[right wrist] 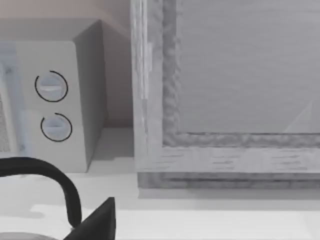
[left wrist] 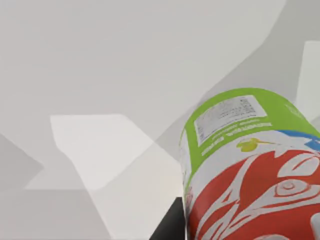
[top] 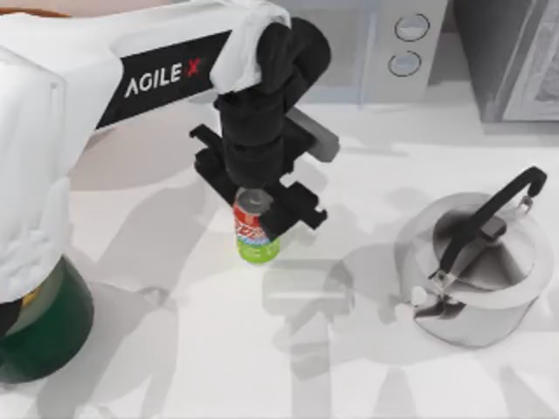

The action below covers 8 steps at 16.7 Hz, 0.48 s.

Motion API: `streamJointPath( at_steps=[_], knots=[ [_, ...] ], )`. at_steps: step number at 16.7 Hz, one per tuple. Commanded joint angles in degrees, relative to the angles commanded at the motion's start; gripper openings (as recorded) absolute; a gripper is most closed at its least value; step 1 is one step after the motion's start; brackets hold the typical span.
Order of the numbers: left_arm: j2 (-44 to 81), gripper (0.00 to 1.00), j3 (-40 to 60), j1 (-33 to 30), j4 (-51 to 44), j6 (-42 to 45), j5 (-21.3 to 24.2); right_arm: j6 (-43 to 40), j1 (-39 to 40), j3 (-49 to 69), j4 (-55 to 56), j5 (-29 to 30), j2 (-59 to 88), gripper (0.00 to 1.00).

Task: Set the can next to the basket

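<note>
Kettles (top: pixel 476 266) number two (perhaps); one can (top: pixel 255 229).

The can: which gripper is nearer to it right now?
Left. The left gripper sits directly over the can, jaws at its sides. The right wrist view faces the microwave at the table's back.

green kettle (top: pixel 39 336) cropped, can (top: pixel 255 229) top mostly visible (top: pixel 258 209)

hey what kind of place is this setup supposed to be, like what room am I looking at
Probably a simulated kitchen counter. A microwave with two round dials stands at the back, a steel kettle sits on the white table, and a dark green kettle is at the left edge. The left gripper holds a drink can.
</note>
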Motion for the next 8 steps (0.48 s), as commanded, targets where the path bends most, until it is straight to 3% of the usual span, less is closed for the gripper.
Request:
streamJointPath(
  at_steps=[3, 8],
  knots=[
    [0.0, 0.02, 0.0, 0.0, 0.0, 0.0, 0.0, 0.0, 0.0, 0.0, 0.0, 0.0, 0.0, 1.0],
    [0.0, 0.0, 0.0, 0.0, 0.0, 0.0, 0.0, 0.0, 0.0, 0.0, 0.0, 0.0, 0.0, 1.0]
  ],
)
